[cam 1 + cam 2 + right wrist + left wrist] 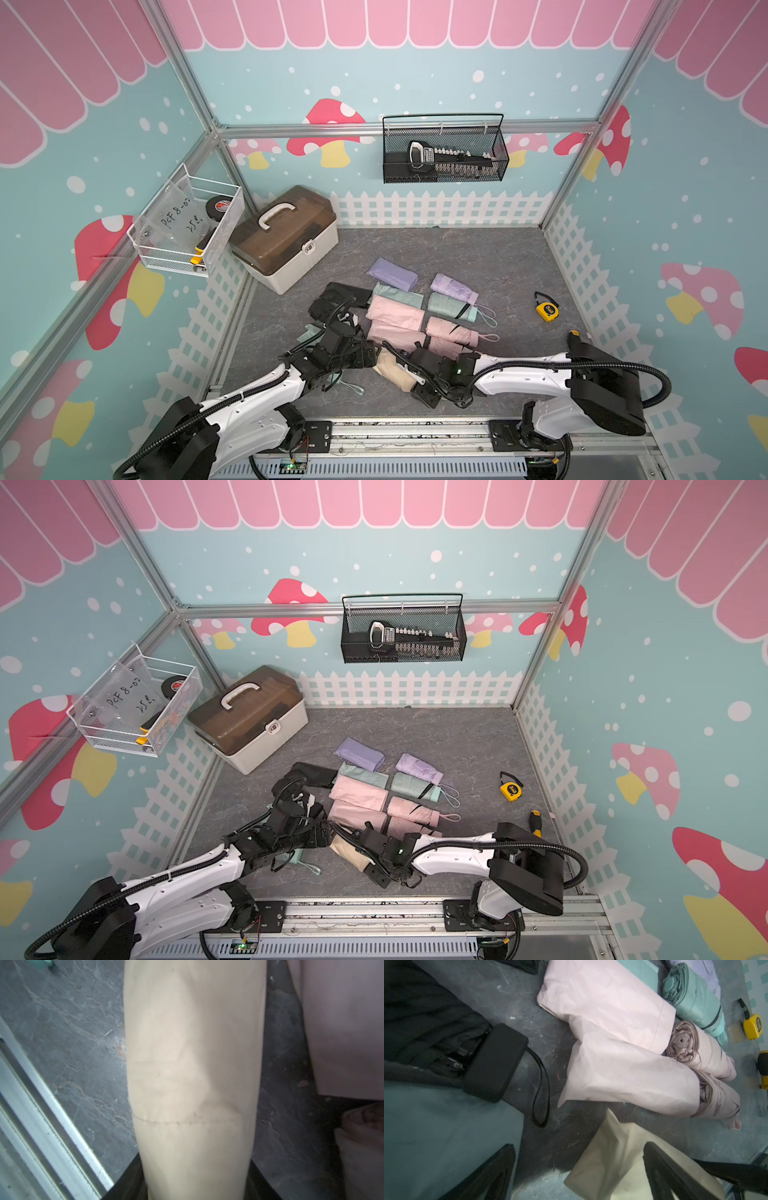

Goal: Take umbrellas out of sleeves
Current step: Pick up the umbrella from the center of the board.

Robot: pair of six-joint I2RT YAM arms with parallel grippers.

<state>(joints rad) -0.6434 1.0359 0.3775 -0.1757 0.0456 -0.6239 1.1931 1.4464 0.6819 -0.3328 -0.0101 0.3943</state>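
Grips the cream sleeve (191, 1064) with the right tool (195, 1185), its fingers (126, 1188) pressed to either side of the bulging fabric near a stitched hem. Holds the left tool (579, 1176) spread wide, low over the table (478, 257), with the sleeve's other end lying between its fingers (670, 1172), contact not discernible. Reaches in with both arms from the near edge, meeting over the cream sleeve at the front of the table in both top views. Has two pink sleeves (395, 311) side by side just beyond it, each with a pink umbrella (451, 328) lying at its open end. Farther back has a mint sleeve (397, 296) beside a mint umbrella (451, 306), then a lilac sleeve (392, 272) and a lilac umbrella (453, 287) a little apart. Hides most of a black umbrella (496, 1064) under the left arm, its handle and wrist loop plain in the left wrist view, with a black sleeve (347, 293) just beside the mint one. Has a yellow tape measure (546, 311) well off to the right, lying on the grey surface
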